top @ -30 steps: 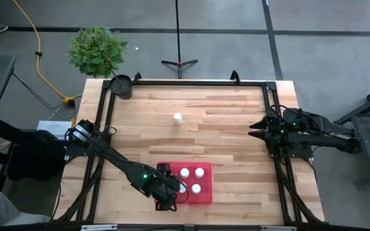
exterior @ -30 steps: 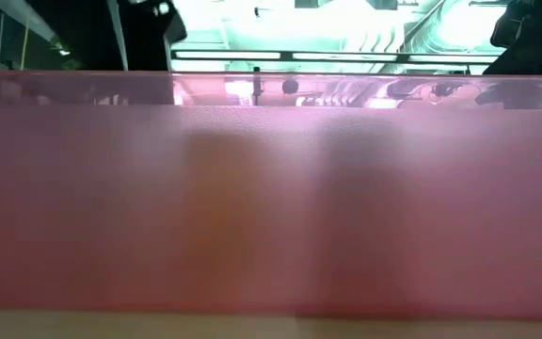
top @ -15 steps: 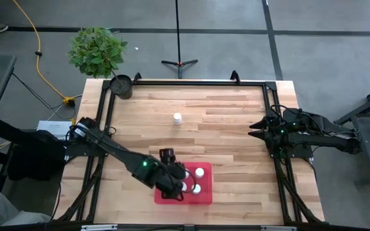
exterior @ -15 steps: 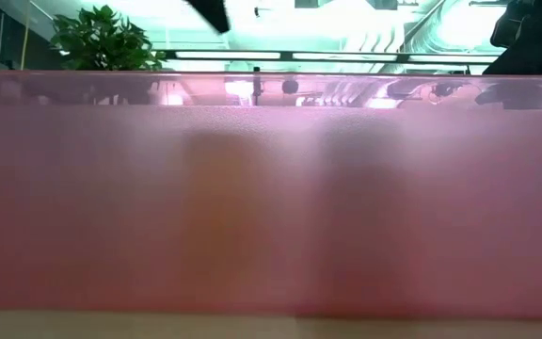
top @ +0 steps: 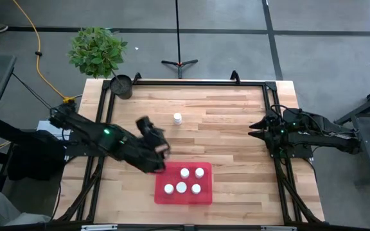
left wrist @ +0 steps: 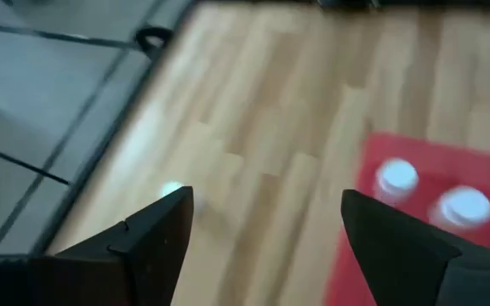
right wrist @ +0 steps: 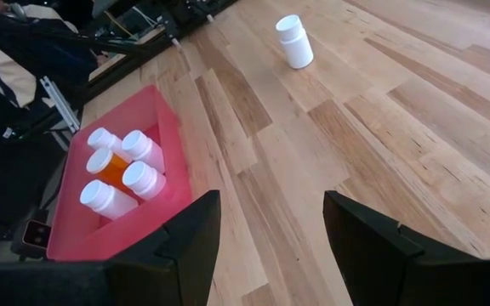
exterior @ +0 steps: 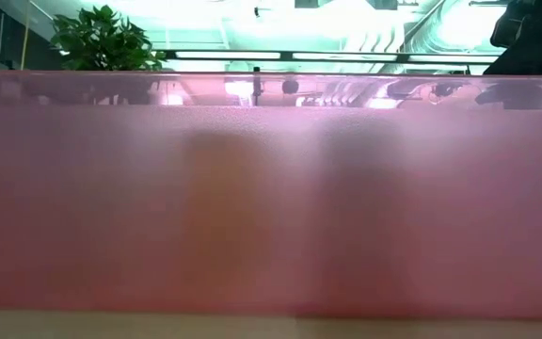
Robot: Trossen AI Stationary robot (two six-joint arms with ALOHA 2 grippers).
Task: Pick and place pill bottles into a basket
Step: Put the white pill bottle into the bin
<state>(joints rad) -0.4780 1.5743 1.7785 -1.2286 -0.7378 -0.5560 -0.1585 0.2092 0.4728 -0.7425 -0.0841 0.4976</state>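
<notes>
The red basket [top: 205, 196] lies at the table's near middle and holds several white-capped pill bottles [top: 181, 187]. The right wrist view shows one of them with an orange body [right wrist: 109, 166]. One more pill bottle [top: 177, 118] stands alone on the table toward the far edge, and it also shows in the right wrist view [right wrist: 294, 41]. My left gripper [top: 159, 149] is open and empty, above the table just far-left of the basket [left wrist: 415, 246]. My right gripper [top: 254, 128] is open and empty at the table's right edge.
A dark round pot [top: 121, 85] stands at the table's far left corner, with a green plant [top: 97, 50] growing in it. In the low view the basket's pink wall [exterior: 271, 207] fills nearly the whole picture. Bare wood lies between the lone bottle and the basket.
My left gripper has risen from over the basket's near left part and gone toward the far edge, clear of the basket. The bottles it covered now show standing in the basket. My right arm has kept still.
</notes>
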